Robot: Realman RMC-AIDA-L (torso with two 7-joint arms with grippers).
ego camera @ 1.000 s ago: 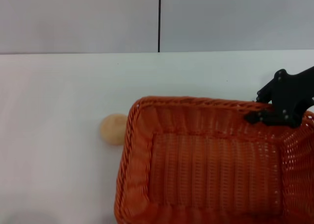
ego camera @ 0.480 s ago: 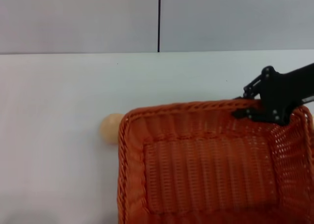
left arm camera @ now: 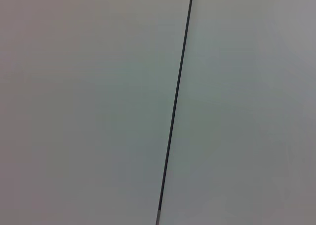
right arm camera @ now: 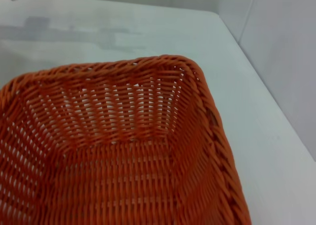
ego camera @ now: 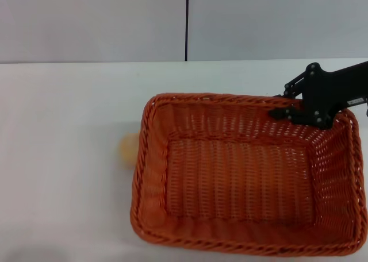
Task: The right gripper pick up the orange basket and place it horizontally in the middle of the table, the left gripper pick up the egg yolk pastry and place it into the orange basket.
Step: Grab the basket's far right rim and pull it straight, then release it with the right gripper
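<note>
The orange basket [ego camera: 230, 99] lies lengthwise across the white table [ego camera: 69, 187], a little right of the middle, open side up. My right gripper [ego camera: 282, 106] is at the far rim near the basket's right corner, shut on that rim, one finger inside and one outside. The right wrist view looks down into a corner of the orange basket [right arm camera: 207, 111]. The egg yolk pastry [ego camera: 127, 150] sits on the table just left of the basket, partly hidden behind its left rim. My left gripper is out of view; the left wrist view holds only wall.
A grey wall with a dark vertical seam [ego camera: 187, 23] stands behind the table's far edge. White tabletop stretches left of the pastry and beyond the basket. The basket's right end reaches the edge of the head view.
The basket has swung down and away with my right gripper on its rim; its whole outline now shows. Its left rim has slid left, covering part of the pastry.
</note>
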